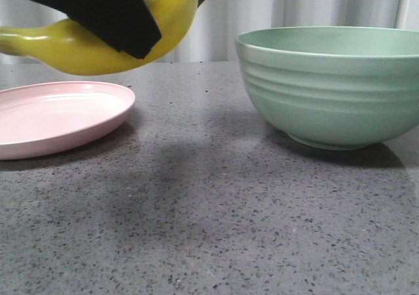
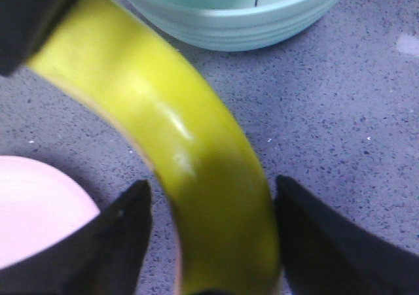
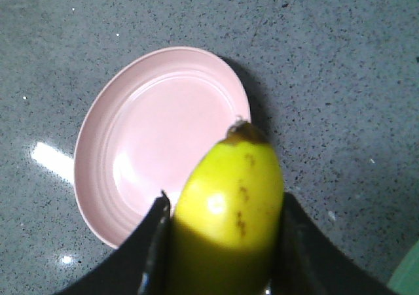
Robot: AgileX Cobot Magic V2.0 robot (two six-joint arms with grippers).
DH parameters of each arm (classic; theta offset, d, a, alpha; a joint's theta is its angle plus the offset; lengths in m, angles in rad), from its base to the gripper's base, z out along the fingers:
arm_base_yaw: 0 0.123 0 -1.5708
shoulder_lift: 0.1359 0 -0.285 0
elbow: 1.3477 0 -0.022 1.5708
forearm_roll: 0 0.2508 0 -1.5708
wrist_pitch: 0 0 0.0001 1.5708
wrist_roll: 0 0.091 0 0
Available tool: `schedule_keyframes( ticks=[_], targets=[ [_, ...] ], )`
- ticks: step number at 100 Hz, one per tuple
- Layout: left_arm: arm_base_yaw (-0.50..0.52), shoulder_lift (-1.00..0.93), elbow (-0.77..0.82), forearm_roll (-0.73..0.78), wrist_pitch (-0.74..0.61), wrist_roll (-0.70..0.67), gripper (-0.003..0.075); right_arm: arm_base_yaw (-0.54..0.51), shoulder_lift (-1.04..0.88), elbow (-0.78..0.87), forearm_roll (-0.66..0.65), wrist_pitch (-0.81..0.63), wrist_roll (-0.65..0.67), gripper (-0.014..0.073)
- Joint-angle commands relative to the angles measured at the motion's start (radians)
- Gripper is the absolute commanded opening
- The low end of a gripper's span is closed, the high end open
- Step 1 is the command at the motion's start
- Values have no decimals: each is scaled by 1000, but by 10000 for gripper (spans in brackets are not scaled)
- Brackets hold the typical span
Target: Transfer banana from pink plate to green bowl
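The yellow banana [image 1: 72,50] hangs in the air above the right rim of the pink plate [image 1: 52,115]. A black finger [image 1: 98,14] covers its middle in the front view. In the right wrist view my right gripper [image 3: 224,197] is shut on the banana [image 3: 229,203], both fingers pressed against it near its dark tip. The banana [image 2: 196,151] also runs between the fingers of my left gripper [image 2: 211,180], which stands open, with a gap showing on one side. The green bowl [image 1: 330,86] stands empty to the right of the plate.
Grey speckled tabletop [image 1: 209,210] stretches between the plate and the bowl and toward the front. A pale curtain [image 1: 262,4] hangs behind the table.
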Motion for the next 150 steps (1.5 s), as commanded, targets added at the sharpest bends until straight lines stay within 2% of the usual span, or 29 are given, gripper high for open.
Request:
schedule_keyframes(
  ticks=[1, 23, 53, 66, 87, 92, 99, 106, 107, 118, 150],
  targets=[
    [-5, -45, -37, 27, -75, 1, 435, -13, -43, -29, -12, -26, -33, -78],
    [-5, -136, -37, 33, -79, -4, 432, -114, -111, -30, -28, -53, -33, -78],
    [-5, -203, -37, 45, -84, -6, 432, -306, -175, -30, -196, 28, -33, -78],
    [-5, -203, -37, 45, -84, -8, 432, -325, -175, -30, -281, 69, -33, -78],
    [-5, -203, -37, 32, -88, -8, 432, -325, -173, -30, -335, 76, -33, -71],
    [-5, -203, -37, 27, -88, -8, 432, -325, -173, -25, -348, 78, -33, -43],
    [-5, -203, -37, 26, -88, -8, 432, -325, -173, -18, -360, 80, -33, 41],
    [-5, -203, -37, 26, -88, -8, 431, -325, -173, -12, -365, 80, -33, 165],
    [-5, -203, -37, 26, -88, -8, 431, -325, -173, -10, -365, 80, -33, 204],
    [-5, -203, -37, 17, -88, -8, 431, -325, -173, -10, -365, 82, -33, 347],
    [-5, -203, -37, 17, -88, -17, 428, -325, -178, -10, -380, 120, -33, 358]
  ],
)
